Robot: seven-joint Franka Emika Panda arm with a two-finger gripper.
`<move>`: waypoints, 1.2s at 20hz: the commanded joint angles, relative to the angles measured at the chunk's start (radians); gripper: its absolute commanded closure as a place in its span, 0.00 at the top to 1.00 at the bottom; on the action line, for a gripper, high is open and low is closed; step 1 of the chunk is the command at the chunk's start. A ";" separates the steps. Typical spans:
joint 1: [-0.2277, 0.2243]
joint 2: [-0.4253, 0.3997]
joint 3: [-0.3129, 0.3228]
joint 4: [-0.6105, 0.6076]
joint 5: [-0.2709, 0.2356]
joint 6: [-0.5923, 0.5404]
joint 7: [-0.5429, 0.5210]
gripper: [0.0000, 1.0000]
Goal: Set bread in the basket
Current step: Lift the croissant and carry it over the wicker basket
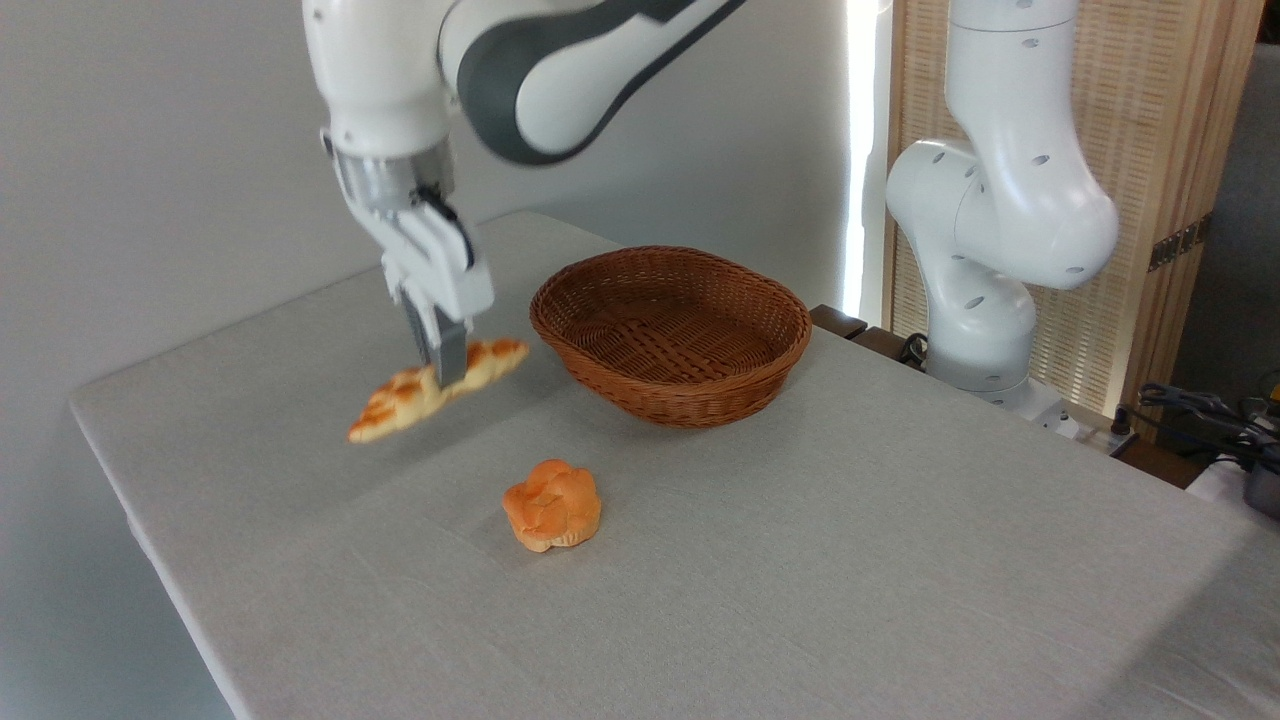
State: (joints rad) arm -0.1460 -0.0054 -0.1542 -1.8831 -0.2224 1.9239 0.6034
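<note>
Bread [400, 402]: I read it clear of the table [800, 560], tilted, left end low, clamped at mid-length by the gripper [443, 372]. It hangs left of the basket [670, 335], apart. The orange bun [552, 505] lies on the cloth.

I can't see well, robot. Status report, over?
Gripper shut on bread, lifted off table. Basket empty, to the right. Path clear; orange bun sits aside.

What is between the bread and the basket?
Nothing. In the camera view, only bare table shows between the bread, held up in the tool, and the basket.
</note>
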 commanded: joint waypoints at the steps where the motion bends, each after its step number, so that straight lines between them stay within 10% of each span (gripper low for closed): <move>1: -0.003 -0.119 0.051 -0.027 -0.078 -0.179 0.001 0.08; 12: -0.018 -0.467 -0.051 -0.323 -0.081 -0.390 0.010 0.11; 24: -0.084 -0.449 -0.119 -0.447 -0.161 -0.246 -0.131 0.22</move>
State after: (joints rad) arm -0.2248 -0.4642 -0.2715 -2.2815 -0.3623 1.5878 0.5061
